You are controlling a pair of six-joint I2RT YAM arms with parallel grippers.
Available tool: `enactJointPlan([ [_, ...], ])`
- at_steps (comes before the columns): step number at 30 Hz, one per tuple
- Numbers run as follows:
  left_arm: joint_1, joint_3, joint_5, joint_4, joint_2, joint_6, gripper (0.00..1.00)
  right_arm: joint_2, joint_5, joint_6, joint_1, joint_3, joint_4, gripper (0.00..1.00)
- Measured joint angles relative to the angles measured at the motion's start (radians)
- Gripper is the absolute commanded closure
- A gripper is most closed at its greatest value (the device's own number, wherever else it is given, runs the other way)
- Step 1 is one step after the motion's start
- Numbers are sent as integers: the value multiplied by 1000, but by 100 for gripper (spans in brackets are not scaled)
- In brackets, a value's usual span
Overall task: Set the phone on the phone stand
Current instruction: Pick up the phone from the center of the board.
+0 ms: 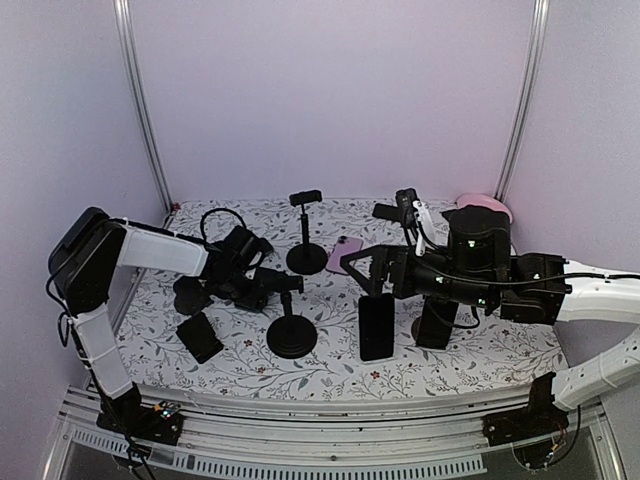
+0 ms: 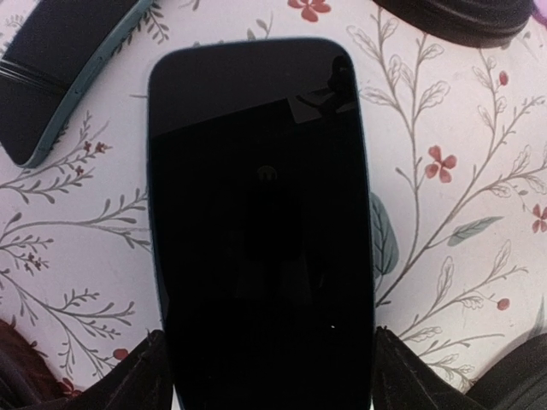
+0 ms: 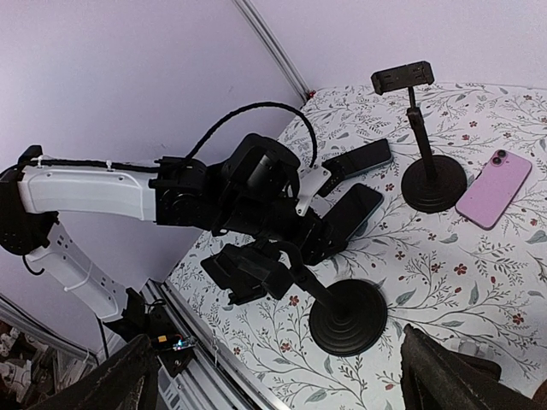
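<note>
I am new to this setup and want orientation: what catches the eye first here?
A dark phone fills the left wrist view, lying flat on the floral cloth between the fingers of the left hand. From above, a pink phone stands out toward the back, beside a black stand.

Floral table, lilac booth: a white tablecloth (image 1: 490,352) printed with grey-green sprigs and small red flowers was spread over the table, its front edge bordered by a ribbed aluminium rail (image 1: 330,428). The booth was enclosed by plain lilac walls (image 1: 330,90). A slanted metal post (image 1: 142,100) was set at the rear left corner and a second post (image 1: 523,100) at the rear right. A rounded pink object (image 1: 487,204), largely hidden, was seen at the cloth's far right corner. A small circuit board (image 1: 166,411) was mounted at the rail's left end.
</note>
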Motion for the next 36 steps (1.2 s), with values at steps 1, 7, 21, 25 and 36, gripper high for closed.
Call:
enactJointPlan([
  [1, 0, 1, 0, 0, 0, 0, 47, 0, 0, 0, 0, 0, 0, 1],
  [7, 0, 1, 6, 1, 0, 0, 51, -1, 0, 0, 0, 0, 0, 1],
  [21, 3, -68, 25, 34, -55, -5, 57, -8, 0, 0, 0, -8, 0, 1],
  [25, 4, -85, 29, 43, -68, -8, 57, -8, 0, 0, 0, -8, 0, 1],
  [36, 5, -127, 33, 61, -101, -14, 58, -8, 0, 1, 0, -8, 0, 1],
])
